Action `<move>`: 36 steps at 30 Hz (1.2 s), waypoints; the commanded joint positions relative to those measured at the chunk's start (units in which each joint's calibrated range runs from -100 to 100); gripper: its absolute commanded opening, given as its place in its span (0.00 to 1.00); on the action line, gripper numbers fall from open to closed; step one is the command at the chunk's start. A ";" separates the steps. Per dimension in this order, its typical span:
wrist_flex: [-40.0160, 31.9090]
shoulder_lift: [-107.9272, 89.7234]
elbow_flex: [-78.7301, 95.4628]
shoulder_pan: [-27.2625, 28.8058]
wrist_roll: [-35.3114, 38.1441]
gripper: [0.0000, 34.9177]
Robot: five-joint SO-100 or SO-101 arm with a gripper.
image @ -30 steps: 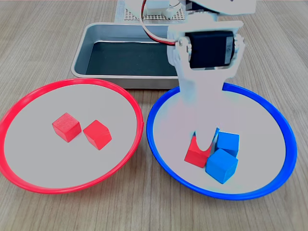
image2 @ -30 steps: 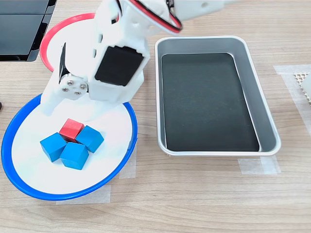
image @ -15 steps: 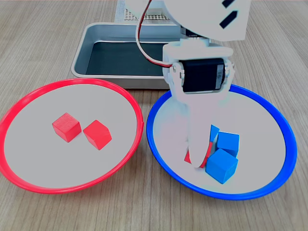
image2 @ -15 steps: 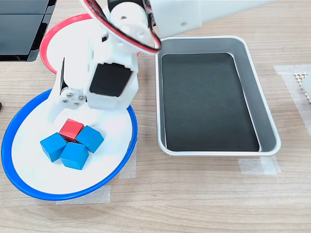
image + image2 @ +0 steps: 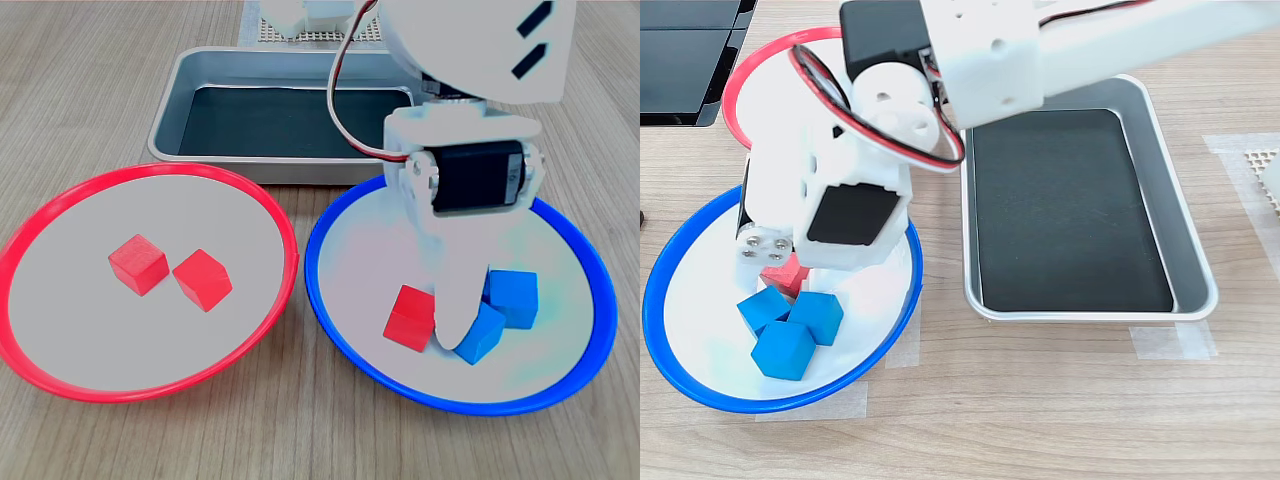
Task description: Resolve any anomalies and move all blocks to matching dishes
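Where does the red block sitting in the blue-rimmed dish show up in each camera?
First exterior view: red block lies lower centre, just left of the gripper.
Second exterior view: red block is at left, mostly hidden under the arm.
Shared landmark: the blue-rimmed dish.

In the first exterior view, two dishes sit side by side on the desk (image 5: 90, 60), and the tray (image 5: 168, 120) lies behind them. The left dish (image 5: 22, 250) holds a pair of blocks (image 5: 138, 264) close together near its middle. My hand (image 5: 455, 320) reaches down into the right dish (image 5: 312, 262). One block (image 5: 410, 317) lies just to the first exterior view's left of it, with two more blocks (image 5: 515, 297) on the other side.
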 commanded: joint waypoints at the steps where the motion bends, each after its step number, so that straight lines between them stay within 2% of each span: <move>1: 0.30 -0.62 -2.76 0.74 -0.24 0.30; 6: 0.38 0.14 -3.85 2.82 -0.15 0.35; 8: 0.55 0.74 -4.04 3.57 0.05 0.43; 14: 1.04 1.42 -4.67 3.94 0.20 0.58; 24: 2.37 -0.96 -1.85 4.60 2.15 0.59; 36: 5.09 -0.11 -3.58 6.58 2.64 0.55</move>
